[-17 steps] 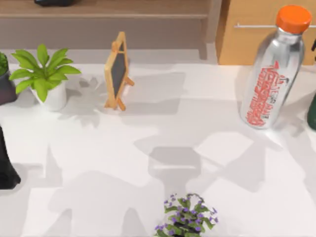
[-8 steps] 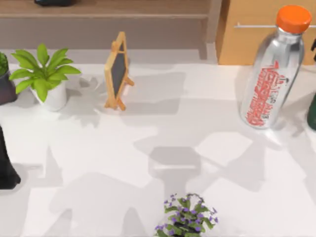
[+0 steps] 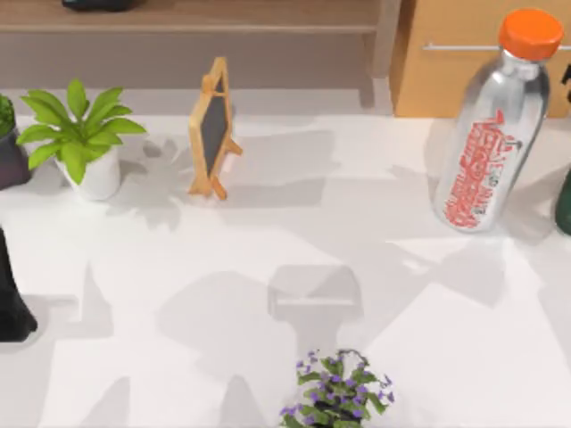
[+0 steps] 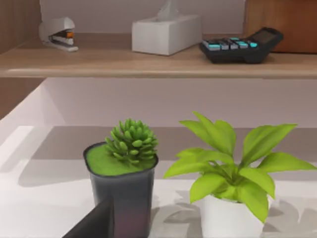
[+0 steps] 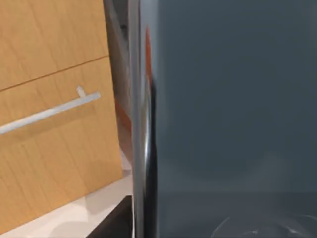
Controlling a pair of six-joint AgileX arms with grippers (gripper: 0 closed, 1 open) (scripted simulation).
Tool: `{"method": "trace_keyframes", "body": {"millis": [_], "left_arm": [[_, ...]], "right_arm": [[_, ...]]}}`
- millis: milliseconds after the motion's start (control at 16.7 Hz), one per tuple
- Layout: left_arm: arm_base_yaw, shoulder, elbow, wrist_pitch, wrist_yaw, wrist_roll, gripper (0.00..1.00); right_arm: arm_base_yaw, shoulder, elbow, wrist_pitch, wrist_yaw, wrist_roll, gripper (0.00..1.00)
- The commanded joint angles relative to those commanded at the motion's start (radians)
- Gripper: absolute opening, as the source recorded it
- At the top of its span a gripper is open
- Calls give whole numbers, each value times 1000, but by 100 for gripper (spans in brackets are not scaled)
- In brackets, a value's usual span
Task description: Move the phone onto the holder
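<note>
Phone (image 5: 233,109) stands upright, close before right pincer's camera.

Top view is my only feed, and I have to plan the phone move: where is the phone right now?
Observer: In the right wrist view the phone sits close before the camera, a glossy dark grey slab with the wooden cabinet behind it.
Operator: What is the dark thing at my frame's edge, left of the white-potted plant?
Observer: The left wrist view shows a succulent in a dark pot, standing beside that plant.
Operator: Anything on the shelf behind them?
Observer: A stapler, a tissue box and a calculator sit on it.
</note>
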Motion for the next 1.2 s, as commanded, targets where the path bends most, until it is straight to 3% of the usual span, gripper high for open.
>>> {"method": "trace_keyframes", "body": {"millis": [300, 1080, 1200], "left_arm": [[0, 0, 0, 0, 0, 0, 100], [0, 0, 0, 0, 0, 0, 100], [0, 0, 0, 0, 0, 0, 100]], "right_arm": [[-6, 14, 3, 14, -6, -5, 0], [-6, 14, 3, 14, -6, -5, 98], [-6, 14, 3, 14, -6, -5, 100]]}}
